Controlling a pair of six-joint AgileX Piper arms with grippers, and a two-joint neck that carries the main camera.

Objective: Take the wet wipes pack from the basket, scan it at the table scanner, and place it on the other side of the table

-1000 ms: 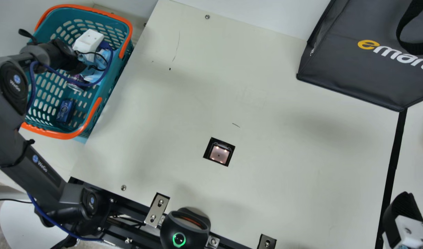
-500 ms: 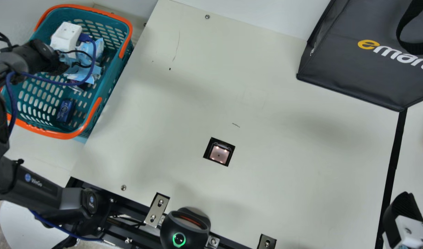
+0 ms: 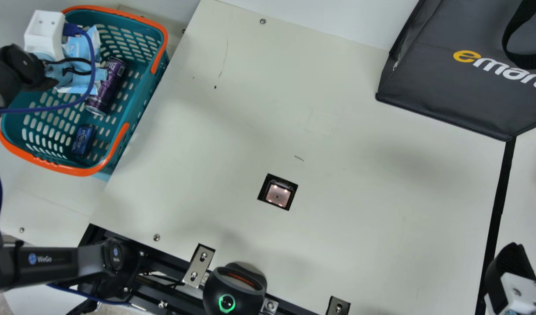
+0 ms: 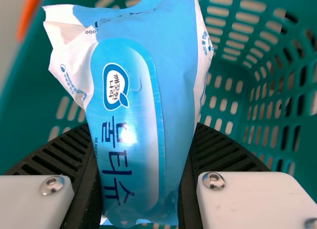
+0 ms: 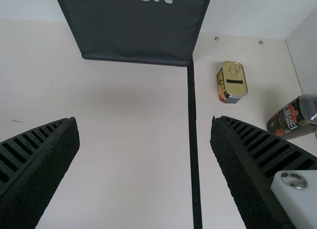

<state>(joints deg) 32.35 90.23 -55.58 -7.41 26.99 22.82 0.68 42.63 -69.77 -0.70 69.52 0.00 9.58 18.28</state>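
Presently, right gripper (image 5: pixel 144 121) parted, gripping nothing; scanner (image 3: pixel 278 195) beyond; farther off, left gripper (image 4: pixel 142 130) clamped on wet wipes pack (image 4: pixel 131 85) over basket (image 3: pixel 53 166). Too low a lift might snag the pack there; soft film might slip

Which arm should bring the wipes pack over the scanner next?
Left, I'd say: the left end effector grips the wipes pack at the basket. The right end effector is open and empty, right of the scanner, so using it would likely need a handover.
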